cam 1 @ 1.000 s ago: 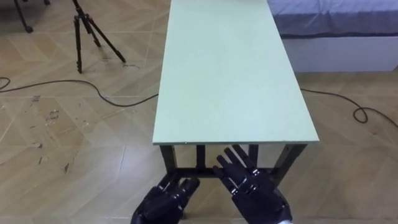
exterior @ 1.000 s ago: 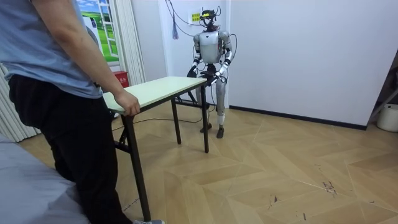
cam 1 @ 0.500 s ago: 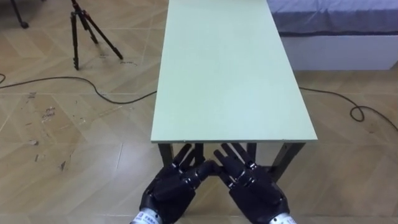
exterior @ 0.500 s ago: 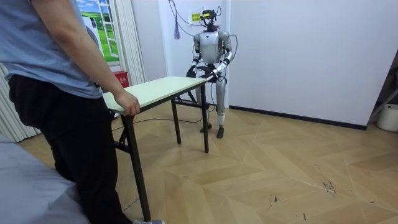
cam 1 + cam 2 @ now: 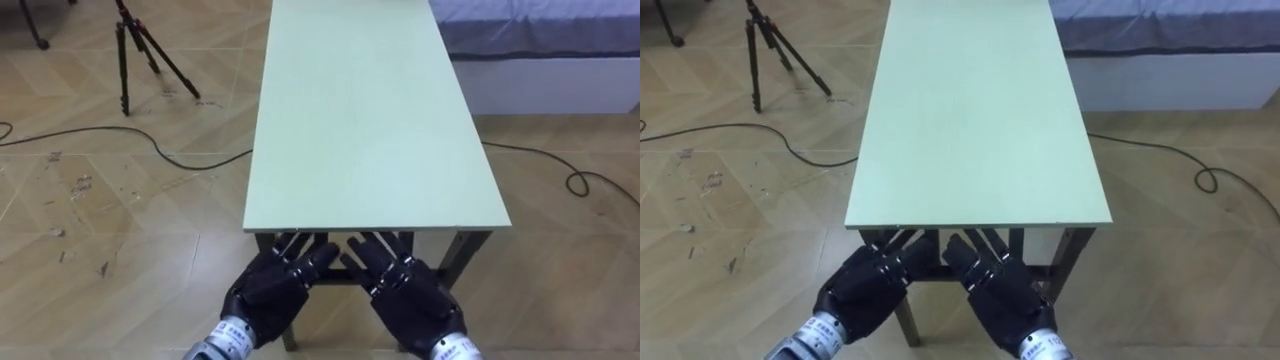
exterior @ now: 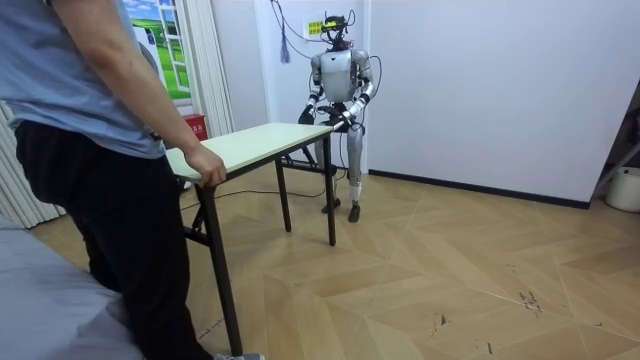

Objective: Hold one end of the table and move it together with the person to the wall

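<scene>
Reaching further in than a second ago, the robot's left hand [image 5: 268,295] has come up from the bottom of the eye view and now sits level with the right hand [image 5: 405,295], the two side by side just below the near short edge of the table [image 5: 370,120]. Both have their fingers straight and spread apart, clamped on nothing, with the fingertips at the underside of the tabletop; I cannot tell whether they touch it. The table itself has not shifted, and the person [image 6: 90,150] at the other end stands as before, one hand [image 6: 207,168] curled over that end's edge. The pale green top is bare and flat, carried on a dark frame and legs. It stands on a wooden parquet floor [image 5: 100,220] laid in a herringbone pattern, scuffed on the left. A black tripod [image 5: 135,50] stands far left of the table, and a low bed [image 5: 540,30] with a grey-blue cover lies far right. In the room view the robot stands at the far end, in front of a white wall [image 6: 480,90]. The table's long axis runs straight away from the robot, its near short end at the robot's hands and its far short end at the person.
</scene>
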Tool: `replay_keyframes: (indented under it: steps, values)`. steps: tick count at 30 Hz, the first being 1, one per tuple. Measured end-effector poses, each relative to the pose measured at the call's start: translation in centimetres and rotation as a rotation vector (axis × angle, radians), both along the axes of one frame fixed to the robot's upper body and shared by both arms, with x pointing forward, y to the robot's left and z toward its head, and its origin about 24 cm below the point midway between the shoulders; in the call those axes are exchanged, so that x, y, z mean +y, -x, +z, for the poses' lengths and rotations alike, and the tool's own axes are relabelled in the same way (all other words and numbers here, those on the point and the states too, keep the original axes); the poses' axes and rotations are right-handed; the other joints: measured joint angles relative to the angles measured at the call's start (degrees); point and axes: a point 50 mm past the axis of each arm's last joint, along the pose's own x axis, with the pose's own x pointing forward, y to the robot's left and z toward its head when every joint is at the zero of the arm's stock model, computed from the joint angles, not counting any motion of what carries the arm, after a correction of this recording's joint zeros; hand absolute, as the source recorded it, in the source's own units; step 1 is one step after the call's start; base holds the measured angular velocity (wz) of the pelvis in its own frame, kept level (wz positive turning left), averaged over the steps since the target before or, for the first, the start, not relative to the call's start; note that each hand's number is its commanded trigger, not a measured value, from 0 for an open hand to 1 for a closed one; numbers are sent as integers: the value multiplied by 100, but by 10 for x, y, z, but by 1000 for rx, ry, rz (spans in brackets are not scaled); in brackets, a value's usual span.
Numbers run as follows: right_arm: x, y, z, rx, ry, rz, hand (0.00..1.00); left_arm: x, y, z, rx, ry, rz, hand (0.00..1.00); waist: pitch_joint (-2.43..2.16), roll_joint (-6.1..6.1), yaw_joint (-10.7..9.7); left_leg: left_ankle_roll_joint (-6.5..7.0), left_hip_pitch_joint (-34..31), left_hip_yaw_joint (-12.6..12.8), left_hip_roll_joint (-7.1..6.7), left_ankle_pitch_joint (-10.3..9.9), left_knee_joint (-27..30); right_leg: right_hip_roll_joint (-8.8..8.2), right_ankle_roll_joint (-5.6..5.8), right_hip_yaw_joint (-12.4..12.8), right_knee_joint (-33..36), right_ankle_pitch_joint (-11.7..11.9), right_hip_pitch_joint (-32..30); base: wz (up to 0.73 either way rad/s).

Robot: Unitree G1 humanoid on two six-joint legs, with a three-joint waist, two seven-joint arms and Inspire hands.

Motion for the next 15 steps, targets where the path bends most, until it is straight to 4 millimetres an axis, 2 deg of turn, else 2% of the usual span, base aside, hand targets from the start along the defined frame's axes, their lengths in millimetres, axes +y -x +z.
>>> replay_keyframes:
  steps: [2,5,10,15]
  values:
    - [-3,0,-2,13,-14,-21,0,7,-4,-7,51,6,40,0,-24,63,-8,0,6,3,1,0,11,0,0,-12,1,0,8,0]
    - [-12,-4,-6,46,-25,-72,0,11,-7,-11,99,27,78,0,-31,92,-8,0,40,11,-4,0,19,8,0,-3,1,0,60,0]
    - [-26,-7,-5,70,-59,-166,0,21,-9,-11,135,68,156,0,-36,100,-26,-1,46,9,-1,1,27,13,-1,-22,3,1,75,0]
    - [-28,-11,-5,76,-61,-185,0,21,-8,-12,166,111,181,0,-33,95,-43,-1,52,34,-2,1,26,7,-1,-18,-1,1,71,0]
